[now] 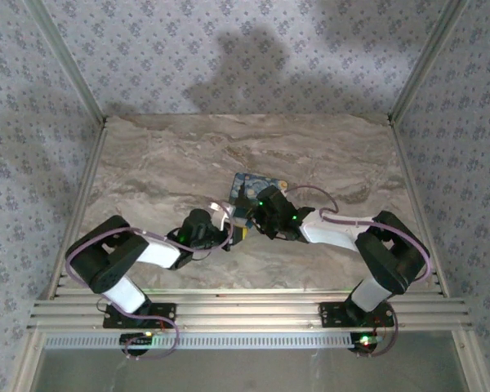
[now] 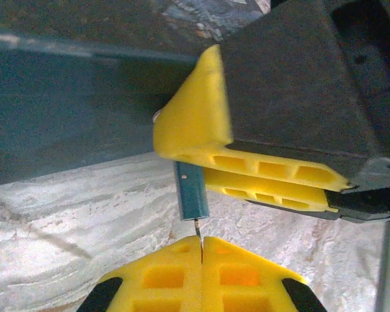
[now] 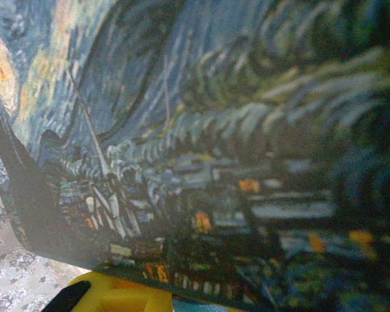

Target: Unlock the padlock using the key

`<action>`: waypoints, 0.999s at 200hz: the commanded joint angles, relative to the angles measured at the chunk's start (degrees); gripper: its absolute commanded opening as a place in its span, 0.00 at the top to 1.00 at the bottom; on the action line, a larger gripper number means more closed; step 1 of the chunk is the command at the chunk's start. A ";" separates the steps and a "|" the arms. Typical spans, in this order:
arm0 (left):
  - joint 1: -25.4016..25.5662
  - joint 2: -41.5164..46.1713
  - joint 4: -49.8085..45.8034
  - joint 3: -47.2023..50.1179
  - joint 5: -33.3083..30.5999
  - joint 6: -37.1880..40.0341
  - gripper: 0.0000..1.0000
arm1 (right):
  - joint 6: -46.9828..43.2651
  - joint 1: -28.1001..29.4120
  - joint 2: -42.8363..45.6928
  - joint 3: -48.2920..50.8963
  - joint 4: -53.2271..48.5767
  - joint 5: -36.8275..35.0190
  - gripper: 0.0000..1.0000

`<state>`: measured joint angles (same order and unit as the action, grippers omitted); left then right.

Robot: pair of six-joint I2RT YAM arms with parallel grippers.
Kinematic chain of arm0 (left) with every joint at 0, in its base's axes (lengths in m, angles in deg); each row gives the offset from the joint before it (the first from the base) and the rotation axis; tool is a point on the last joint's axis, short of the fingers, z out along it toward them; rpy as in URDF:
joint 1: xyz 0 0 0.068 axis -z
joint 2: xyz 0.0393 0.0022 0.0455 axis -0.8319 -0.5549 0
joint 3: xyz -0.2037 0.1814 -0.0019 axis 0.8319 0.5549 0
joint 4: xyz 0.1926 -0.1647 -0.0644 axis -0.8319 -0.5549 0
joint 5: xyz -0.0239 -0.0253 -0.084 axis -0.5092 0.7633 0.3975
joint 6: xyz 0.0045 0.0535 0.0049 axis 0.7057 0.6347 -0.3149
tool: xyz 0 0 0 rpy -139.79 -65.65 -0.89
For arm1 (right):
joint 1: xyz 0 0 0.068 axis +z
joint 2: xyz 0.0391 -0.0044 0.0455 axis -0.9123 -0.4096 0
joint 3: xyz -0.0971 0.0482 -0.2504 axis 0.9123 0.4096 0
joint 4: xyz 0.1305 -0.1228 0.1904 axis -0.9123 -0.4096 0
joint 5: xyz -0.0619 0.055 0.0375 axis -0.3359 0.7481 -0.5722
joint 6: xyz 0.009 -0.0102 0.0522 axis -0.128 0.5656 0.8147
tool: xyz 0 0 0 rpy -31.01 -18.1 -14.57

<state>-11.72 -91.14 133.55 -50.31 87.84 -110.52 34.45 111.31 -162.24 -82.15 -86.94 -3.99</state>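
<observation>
1. Top view: both arms meet just in front of the box (image 1: pixel 249 186), about mid-table (image 1: pixel 147 163). The left gripper (image 1: pixel 235 233) and right gripper (image 1: pixel 247 224) are nose to nose there, too small to read the fingers from up here. The surface is beige marble-look. There's grey flowery wallpaper (image 1: pixel 229 49) all round and metal rails (image 1: pixel 245 314) along the near edge.
2. Left wrist: the padlock (image 2: pixel 192 192) is a tiny teal block clamped between the right gripper's yellow fingers (image 2: pixel 201 123), right beside what I take to be the box's dark side. A thin metal key (image 2: pixel 199 233) pokes out of its lower end, and the left fingers (image 2: pixel 169 276) are squeezed together on it. I'd say the key is in and gripped, with the turn and the pop left to do. The shackle is hidden, so I can't tell if it's locked.
3. Right wrist: the box's print up close and blurry, with one yellow fingertip (image 3: pixel 117 292) just below it.
</observation>
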 commanded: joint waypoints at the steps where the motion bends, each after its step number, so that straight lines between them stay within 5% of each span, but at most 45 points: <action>1: 3.31 2.20 -5.20 -1.58 -8.18 8.98 1.00 | 2.02 -0.15 0.87 -0.98 -1.87 3.68 1.00; 95: 8.35 1.97 -4.66 -0.92 -21.18 13.85 1.00 | 0.64 0.03 -0.32 -1.75 -3.36 6.70 0.92; 200: 12.78 3.82 -18.46 -6.46 -28.61 24.42 1.00 | -0.42 -0.14 -1.05 -2.11 -4.55 8.06 0.90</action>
<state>-0.72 -87.44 121.00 -53.83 64.06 -91.22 32.51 110.77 -162.30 -82.65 -88.69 -2.28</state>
